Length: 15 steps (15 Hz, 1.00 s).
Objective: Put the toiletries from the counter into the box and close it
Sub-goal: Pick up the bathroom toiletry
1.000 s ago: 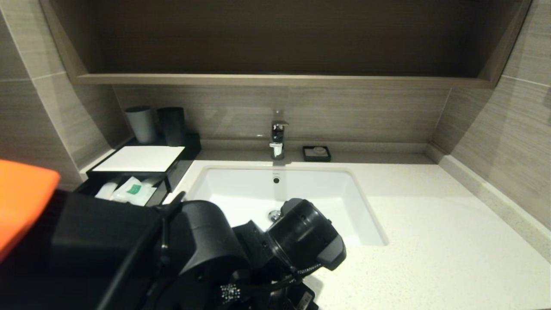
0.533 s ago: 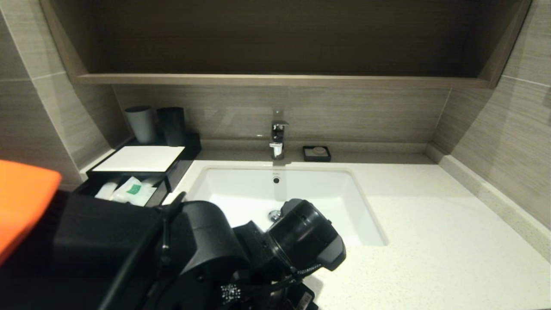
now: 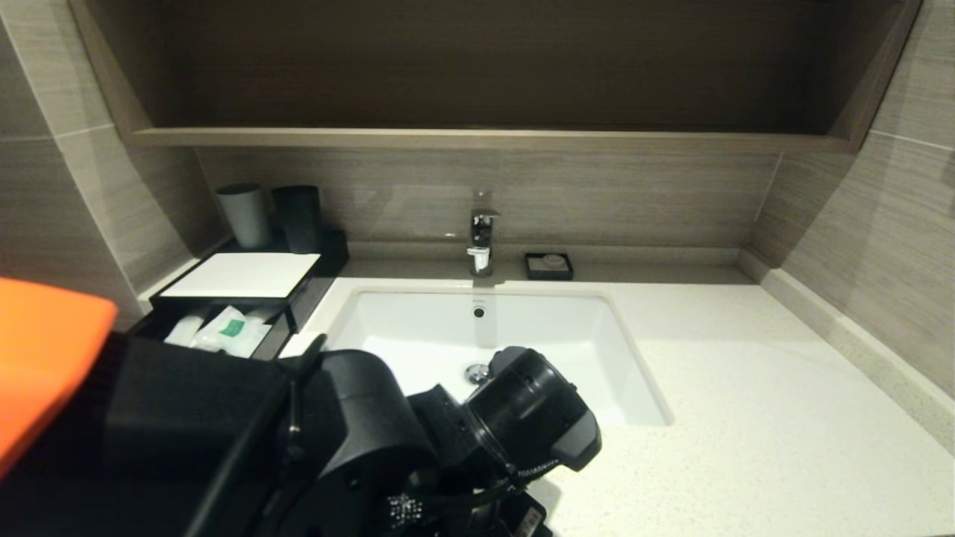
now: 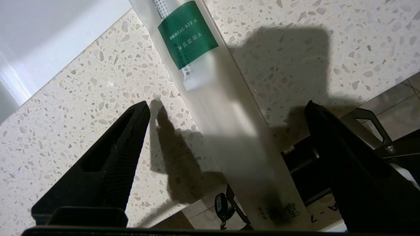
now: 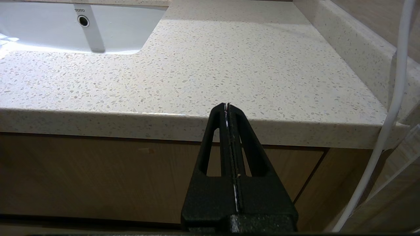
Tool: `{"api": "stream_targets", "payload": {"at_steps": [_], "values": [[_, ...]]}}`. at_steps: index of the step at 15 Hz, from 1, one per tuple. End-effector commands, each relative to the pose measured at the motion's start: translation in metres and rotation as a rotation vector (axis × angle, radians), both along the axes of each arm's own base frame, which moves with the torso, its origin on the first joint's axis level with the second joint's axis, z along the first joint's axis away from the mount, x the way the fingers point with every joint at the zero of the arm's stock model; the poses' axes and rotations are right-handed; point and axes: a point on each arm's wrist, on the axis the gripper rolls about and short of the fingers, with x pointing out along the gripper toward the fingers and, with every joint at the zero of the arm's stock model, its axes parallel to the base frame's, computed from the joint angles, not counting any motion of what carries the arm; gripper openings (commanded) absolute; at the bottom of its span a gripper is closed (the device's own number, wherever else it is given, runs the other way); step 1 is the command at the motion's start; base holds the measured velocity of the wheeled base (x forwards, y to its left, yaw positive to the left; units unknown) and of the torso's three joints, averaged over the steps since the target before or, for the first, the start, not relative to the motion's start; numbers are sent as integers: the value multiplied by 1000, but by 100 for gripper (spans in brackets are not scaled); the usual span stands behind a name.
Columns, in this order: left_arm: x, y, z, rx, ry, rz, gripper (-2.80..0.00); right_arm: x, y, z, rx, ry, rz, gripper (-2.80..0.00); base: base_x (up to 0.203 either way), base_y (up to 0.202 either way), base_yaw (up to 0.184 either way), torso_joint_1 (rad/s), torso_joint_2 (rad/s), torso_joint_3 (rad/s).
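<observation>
A long translucent sachet [image 4: 216,98] with a green dental-kit label lies on the speckled counter [image 4: 82,114], one end sticking out past the front edge. My left gripper [image 4: 228,109] is open just above it, one finger on each side, neither touching. At the back left stands the black box [image 3: 239,274] with its white top; its front drawer is pulled out and holds several sachets [image 3: 231,328]. My left arm [image 3: 336,447] hides the front left counter in the head view. My right gripper [image 5: 227,105] is shut and empty, level with the counter's front edge.
The white sink [image 3: 522,335] is set in the middle of the counter [image 3: 746,418], with the faucet [image 3: 481,239] behind it. A small black soap dish [image 3: 548,265] sits by the wall. A grey cup [image 3: 244,216] and a dark cup [image 3: 298,218] stand behind the box.
My left arm has shifted very slightly to the right in the head view. Nothing else has moved.
</observation>
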Motion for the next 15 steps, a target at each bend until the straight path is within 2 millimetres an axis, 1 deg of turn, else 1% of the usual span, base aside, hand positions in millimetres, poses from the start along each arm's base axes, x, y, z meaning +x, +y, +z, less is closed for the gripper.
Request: {"api": "stream_targets", "payload": {"at_steps": [1,12,13,15], "values": [[0,0,-1,5,2,2,0,0,0,0,0,3,1,-280,0,0,0,0,0,0],[0,0,0,-6,1,12,0,0,0,0,0,1,1,-280,0,0,0,0,0,0],[0,0,1,-12,-1,14,-280,0,0,0,0,3,1,-280,0,0,0,0,0,0],[1,1,1,-14,-1,19,-280,0,0,0,0,2,1,-280,0,0,0,0,0,0]]}}
